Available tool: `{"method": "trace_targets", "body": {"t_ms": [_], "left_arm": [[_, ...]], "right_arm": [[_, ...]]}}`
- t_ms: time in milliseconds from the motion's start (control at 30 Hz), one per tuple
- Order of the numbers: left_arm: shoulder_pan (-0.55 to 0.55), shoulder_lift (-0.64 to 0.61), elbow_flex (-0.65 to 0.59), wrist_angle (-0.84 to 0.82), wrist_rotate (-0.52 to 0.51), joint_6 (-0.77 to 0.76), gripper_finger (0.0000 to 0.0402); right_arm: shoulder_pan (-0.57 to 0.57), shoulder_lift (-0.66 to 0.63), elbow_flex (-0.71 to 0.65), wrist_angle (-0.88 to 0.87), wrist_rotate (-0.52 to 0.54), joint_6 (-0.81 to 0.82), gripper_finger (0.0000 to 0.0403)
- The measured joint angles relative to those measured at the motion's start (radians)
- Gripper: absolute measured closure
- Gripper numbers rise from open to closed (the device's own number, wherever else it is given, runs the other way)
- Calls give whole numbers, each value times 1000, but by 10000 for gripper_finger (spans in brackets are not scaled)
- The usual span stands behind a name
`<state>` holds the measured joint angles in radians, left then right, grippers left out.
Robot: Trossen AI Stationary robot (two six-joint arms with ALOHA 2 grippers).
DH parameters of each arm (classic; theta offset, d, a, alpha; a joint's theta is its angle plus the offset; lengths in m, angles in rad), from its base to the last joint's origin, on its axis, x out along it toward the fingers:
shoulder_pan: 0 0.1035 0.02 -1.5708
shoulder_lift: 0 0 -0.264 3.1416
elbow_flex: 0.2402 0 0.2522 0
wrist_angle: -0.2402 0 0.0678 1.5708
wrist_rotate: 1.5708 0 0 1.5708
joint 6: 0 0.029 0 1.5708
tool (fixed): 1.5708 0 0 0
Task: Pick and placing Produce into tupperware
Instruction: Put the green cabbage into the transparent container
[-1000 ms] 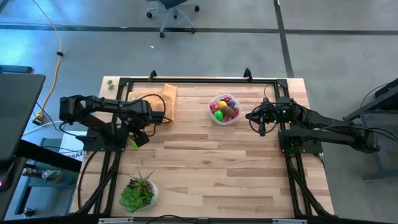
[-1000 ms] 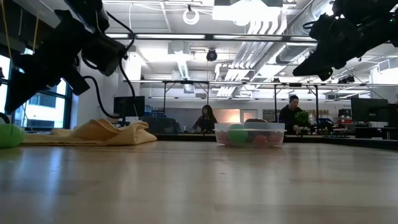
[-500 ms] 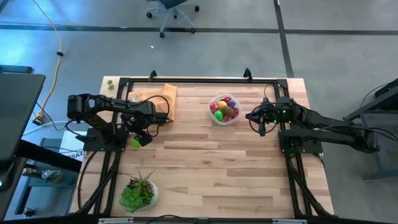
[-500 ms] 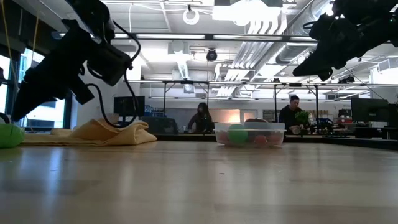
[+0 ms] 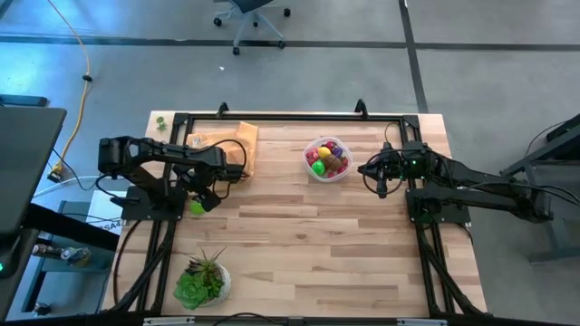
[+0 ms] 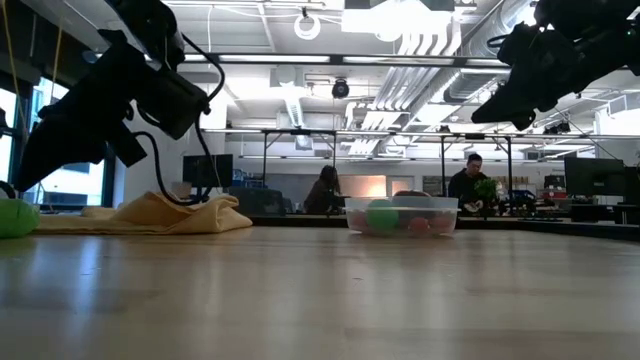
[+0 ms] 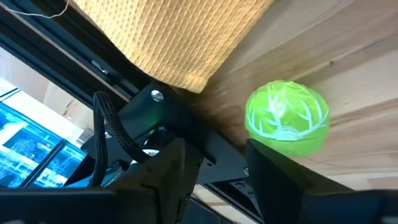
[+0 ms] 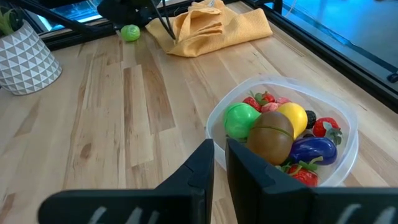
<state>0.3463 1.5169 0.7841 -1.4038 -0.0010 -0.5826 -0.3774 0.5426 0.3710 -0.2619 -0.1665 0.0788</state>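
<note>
You will find no brand, label or writing that can be read on anything on the table.

Your left wrist view gives what the others cannot: the loose green toy cabbage (image 7: 287, 118) close up, pale veins on its top, sitting on the wood at the table's edge just beside the black frame rail (image 7: 186, 124) and near a corner of the tan-orange cloth (image 7: 180, 37). The left gripper (image 5: 205, 200) hangs just above it, fingers (image 7: 165, 180) apart and not touching it. In the high view that cabbage is only a green dot at about 9 o'clock on the table (image 5: 308, 244), partly under the gripper; in the low view it is cut by the picture's edge.

Your right wrist view looks into the tupperware (image 8: 348, 155) — a clear tub holding a green ball-shaped piece (image 8: 241, 119), a brown rounded piece (image 8: 271, 137), a yellow piece (image 8: 292, 116), a purple eggplant (image 8: 314, 151) and several red pieces, strawberries as far as you can tell. The tub stands at about 12 o'clock on the table, well apart from the cabbage. The right gripper (image 5: 381, 184) waits raised at roughly 2 o'clock, just beside the tub, its fingers (image 8: 202, 168) drawn together on nothing.

At about 7 o'clock stands a leafy plant (image 5: 201, 280) in a white pot patterned with triangles — the pattern shows only from the right wrist.

The low view alone shows two people seated at desks in the room behind.
</note>
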Motion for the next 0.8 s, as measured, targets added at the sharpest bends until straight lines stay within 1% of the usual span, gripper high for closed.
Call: {"method": "trace_targets", "body": {"t_ms": [167,333,400,567,800], "left_arm": [[0,0,-1,-1,0,8,299],[-11,0,-47,28,71,36,335],[-23,1,-62,18,75,35,343],[-21,1,-54,41,80,24,354],[-21,1,-52,44,108,33,357]], "right_arm": [[0,0,0,-1,0,0,373],[0,0,0,-1,0,0,373],[0,0,0,-4,0,0,373],[0,0,0,-5,0,0,373],[0,0,0,-5,0,0,373]]}}
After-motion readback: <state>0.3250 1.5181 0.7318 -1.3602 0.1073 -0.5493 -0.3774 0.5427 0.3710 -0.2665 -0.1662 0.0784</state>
